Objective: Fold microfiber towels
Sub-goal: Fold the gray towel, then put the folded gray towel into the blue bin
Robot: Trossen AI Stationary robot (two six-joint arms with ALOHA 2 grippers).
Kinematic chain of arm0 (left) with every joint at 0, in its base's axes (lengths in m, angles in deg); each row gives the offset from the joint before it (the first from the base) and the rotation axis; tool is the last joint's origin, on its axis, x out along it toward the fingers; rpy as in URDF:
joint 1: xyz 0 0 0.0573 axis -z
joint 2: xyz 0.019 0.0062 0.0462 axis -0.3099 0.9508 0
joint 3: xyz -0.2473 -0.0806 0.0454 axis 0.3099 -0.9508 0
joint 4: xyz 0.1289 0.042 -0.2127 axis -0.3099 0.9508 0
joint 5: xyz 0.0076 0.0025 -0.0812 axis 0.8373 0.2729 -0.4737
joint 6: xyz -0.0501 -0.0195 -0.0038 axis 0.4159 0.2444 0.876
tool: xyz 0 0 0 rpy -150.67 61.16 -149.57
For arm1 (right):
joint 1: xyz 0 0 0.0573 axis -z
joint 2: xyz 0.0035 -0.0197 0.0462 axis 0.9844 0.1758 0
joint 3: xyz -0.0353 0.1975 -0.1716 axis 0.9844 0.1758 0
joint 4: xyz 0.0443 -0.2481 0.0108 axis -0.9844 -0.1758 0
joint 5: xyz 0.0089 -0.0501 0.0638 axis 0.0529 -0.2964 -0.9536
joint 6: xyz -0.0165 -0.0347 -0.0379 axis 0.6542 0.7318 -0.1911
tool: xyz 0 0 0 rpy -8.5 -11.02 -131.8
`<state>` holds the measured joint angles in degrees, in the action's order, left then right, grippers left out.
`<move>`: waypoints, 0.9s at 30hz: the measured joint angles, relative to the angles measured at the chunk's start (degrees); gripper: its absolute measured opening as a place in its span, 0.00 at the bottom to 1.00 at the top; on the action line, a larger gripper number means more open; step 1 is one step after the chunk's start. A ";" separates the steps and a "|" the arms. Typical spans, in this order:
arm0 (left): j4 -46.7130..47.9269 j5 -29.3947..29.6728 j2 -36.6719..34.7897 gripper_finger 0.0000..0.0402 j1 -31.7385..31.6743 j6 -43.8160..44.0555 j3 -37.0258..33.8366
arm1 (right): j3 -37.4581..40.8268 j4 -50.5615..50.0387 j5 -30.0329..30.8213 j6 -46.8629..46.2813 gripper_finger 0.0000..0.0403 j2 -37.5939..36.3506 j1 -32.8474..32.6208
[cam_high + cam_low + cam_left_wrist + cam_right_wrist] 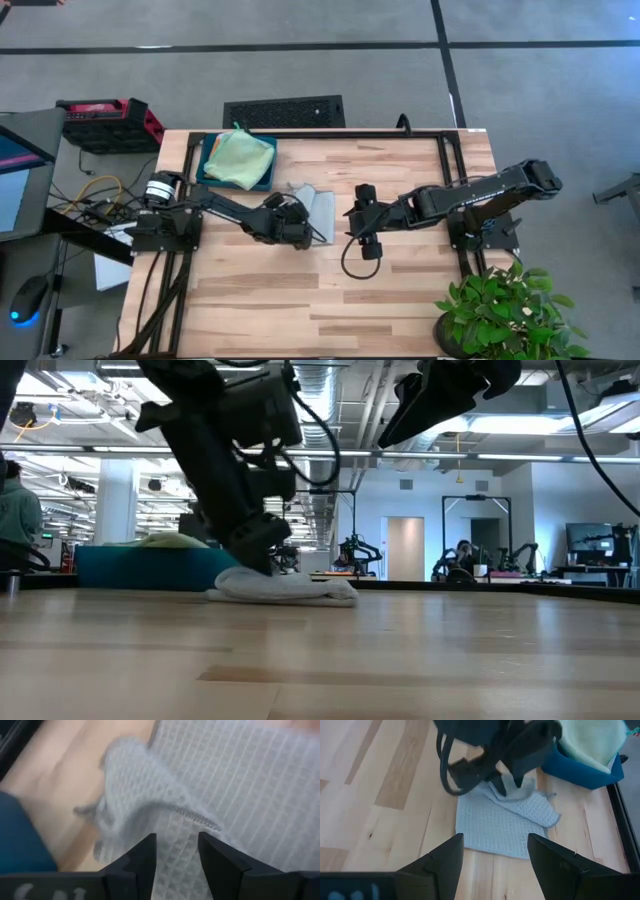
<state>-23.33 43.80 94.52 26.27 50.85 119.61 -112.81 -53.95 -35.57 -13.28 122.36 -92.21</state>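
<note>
A pale grey waffle-weave towel (318, 205) lies on the wooden table just right of the tray. It also shows in the low view (290, 588) and the right wrist view (495, 825). My left gripper (292, 228) is down on its left part, open. My right gripper (358, 222) hangs open and empty above the table to the right of the towel; its fingers (445, 860) stand apart. A light green towel (240, 158) lies in the dark teal tray (208, 172) at the far left. The orange towel's edge shows in the tray, at the left of the light green towel. My left gripper is open over a raised fold of the grey towel near its hemmed edge (192, 816). The fingers come from above, slanting from the table's left. The raised part (509, 782) stands up a little; the rest of the towel lies flat on the table.
A black frame rail (330, 133) runs along the table's far edge and sides. A potted plant (500, 305) stands at the near right corner. A person (15, 510) shows in the room beyond the table. Bare wood (300, 300) lies toward the near edge.
</note>
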 joint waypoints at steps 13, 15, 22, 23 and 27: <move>4.93 -0.99 -0.05 0.35 0.82 -4.18 6.26 | 0.15 -0.03 -0.04 -0.37 0.61 0.00 0.00; 6.47 -0.99 -0.09 0.35 1.82 -7.47 8.59 | 0.15 -0.23 -0.04 -0.37 0.61 0.01 0.00; 16.77 -1.64 -0.16 0.35 7.11 -13.42 12.17 | 0.55 -0.91 -2.21 4.43 0.61 0.57 0.00; 18.02 -1.69 -0.38 0.35 7.94 -12.23 12.13 | 0.85 -0.69 -3.24 5.74 0.61 1.11 0.02; 24.39 -5.91 -0.74 0.35 10.09 -2.83 12.03 | 2.46 2.99 -4.66 9.46 0.61 5.23 0.00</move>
<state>1.05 37.89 93.78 36.36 48.02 131.65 -110.35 -50.97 -40.22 -3.83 127.59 -92.21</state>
